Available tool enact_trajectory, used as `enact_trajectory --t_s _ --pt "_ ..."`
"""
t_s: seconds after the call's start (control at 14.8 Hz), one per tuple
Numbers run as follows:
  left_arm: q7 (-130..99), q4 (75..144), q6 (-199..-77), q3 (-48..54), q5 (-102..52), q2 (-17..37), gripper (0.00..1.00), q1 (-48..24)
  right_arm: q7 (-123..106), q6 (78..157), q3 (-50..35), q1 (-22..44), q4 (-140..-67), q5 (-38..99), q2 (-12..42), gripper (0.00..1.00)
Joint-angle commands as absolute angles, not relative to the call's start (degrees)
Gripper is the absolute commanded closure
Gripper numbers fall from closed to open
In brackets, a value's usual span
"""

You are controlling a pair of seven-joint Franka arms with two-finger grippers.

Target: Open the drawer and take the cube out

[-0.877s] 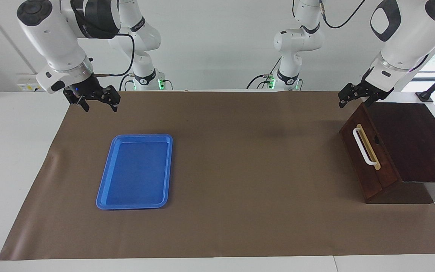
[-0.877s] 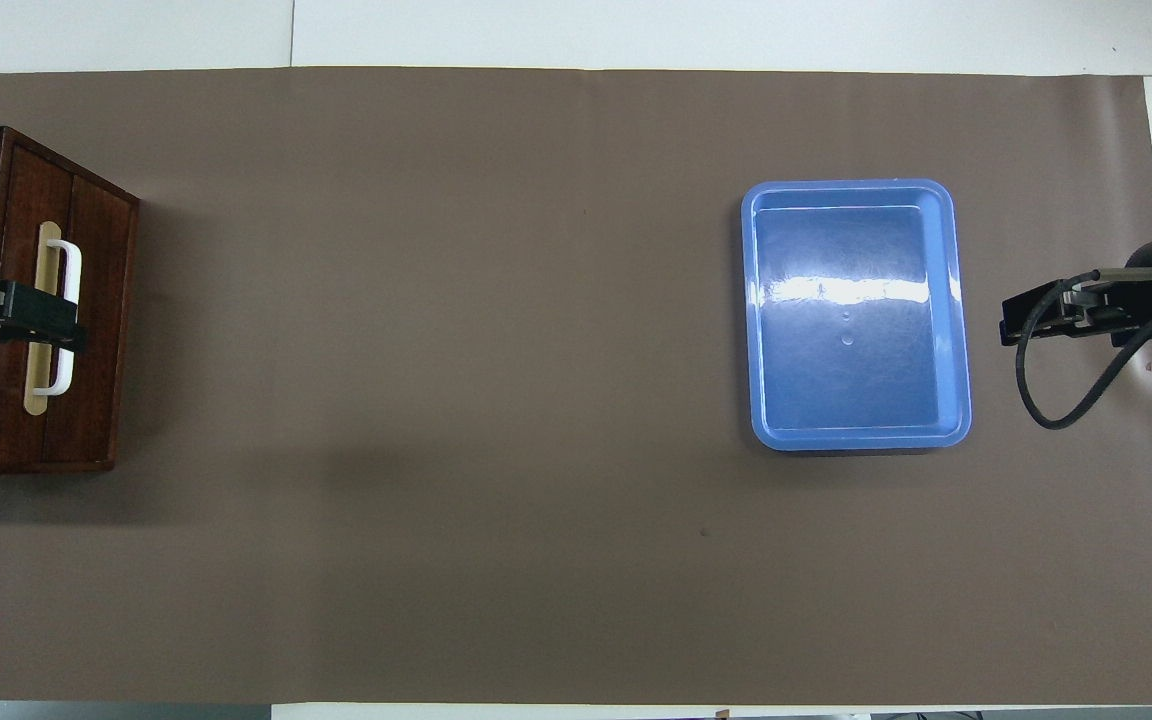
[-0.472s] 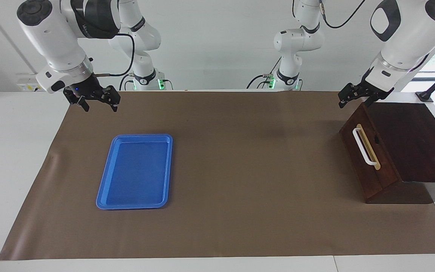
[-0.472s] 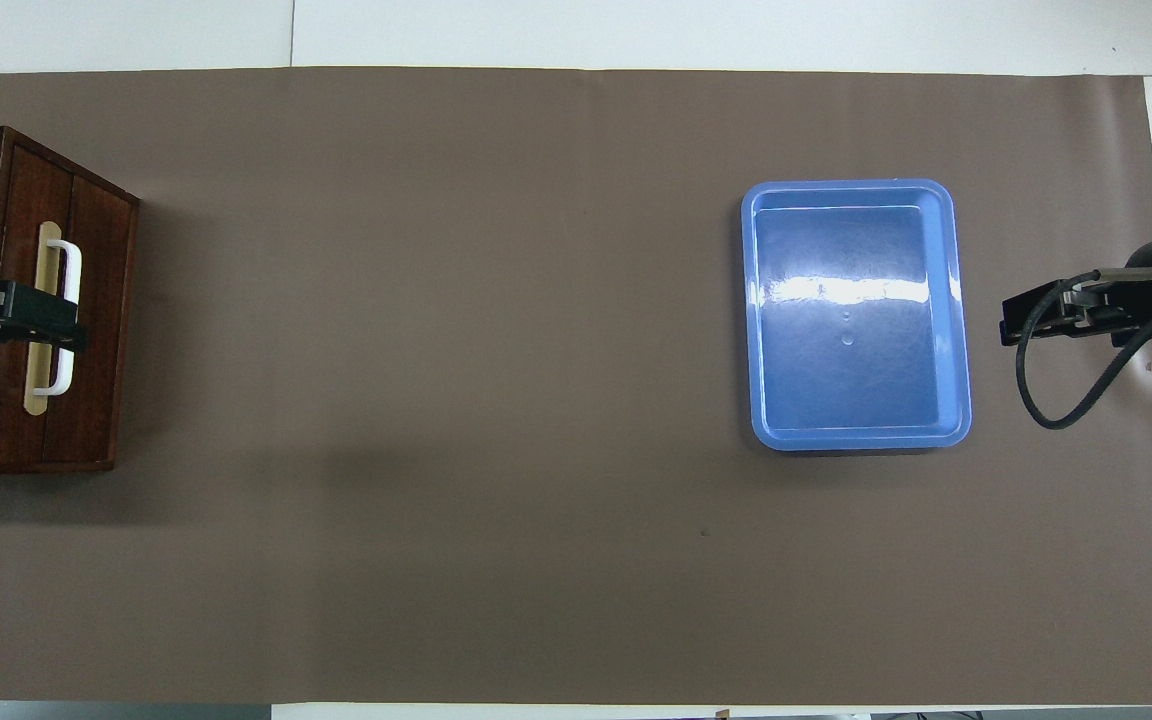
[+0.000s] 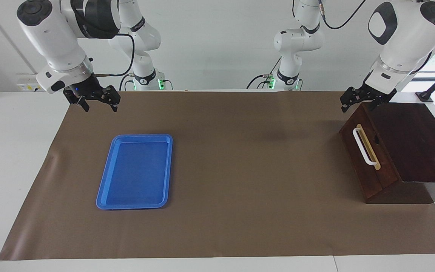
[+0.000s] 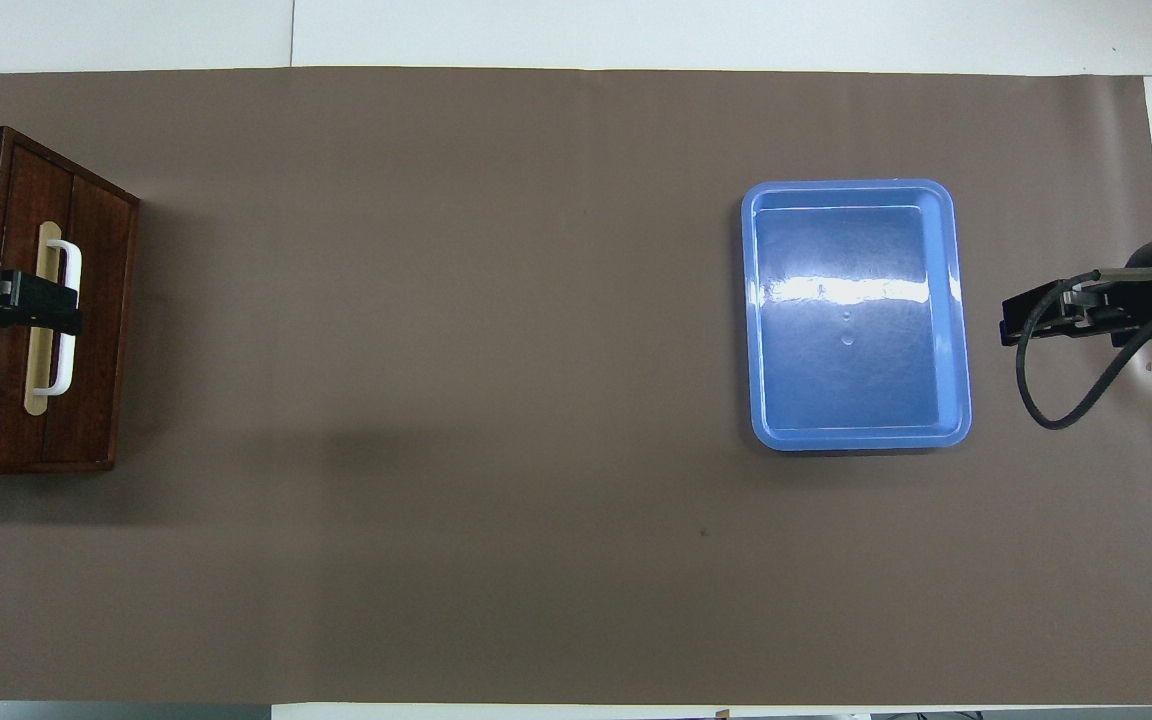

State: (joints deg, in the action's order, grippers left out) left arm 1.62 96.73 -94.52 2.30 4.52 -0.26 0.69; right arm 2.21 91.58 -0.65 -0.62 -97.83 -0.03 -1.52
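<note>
The dark wooden box [image 5: 410,139] stands at the left arm's end of the table. Its drawer [image 5: 359,160] is closed, with the white bar handle [image 5: 364,146] on a tan strip facing the table's middle. The drawer also shows in the overhead view [image 6: 96,330]. The cube is hidden. My left gripper [image 5: 357,108] is open in the air over the top edge of the drawer front, above the handle [image 6: 66,265], touching nothing; it also shows in the overhead view [image 6: 31,305]. My right gripper [image 5: 99,107] is open and empty, waiting in the air over the mat's edge at the right arm's end [image 6: 1066,312].
A flat blue tray [image 5: 134,172] lies empty on the brown mat [image 5: 240,170] toward the right arm's end, also in the overhead view [image 6: 856,315]. The mat covers most of the white table.
My left gripper has shifted a little along the drawer front, away from the robots. The drawer, tray and right arm have not moved.
</note>
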Motion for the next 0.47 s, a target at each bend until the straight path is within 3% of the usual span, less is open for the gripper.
enact_trajectory --t_s 0.0,0.4 --pt "2.2 100.4 -100.9 2.0 10.9 0.1 0.00 -0.5 1.5 91.1 -1.1 -1.3 -98.9 -1.0 -2.7 0.00" --pt "-6.1 101.2 -104.8 1.9 16.8 5.9 0.00 -3.8 1.5 91.1 -1.1 -1.4 -98.9 -1.0 -2.7 0.00"
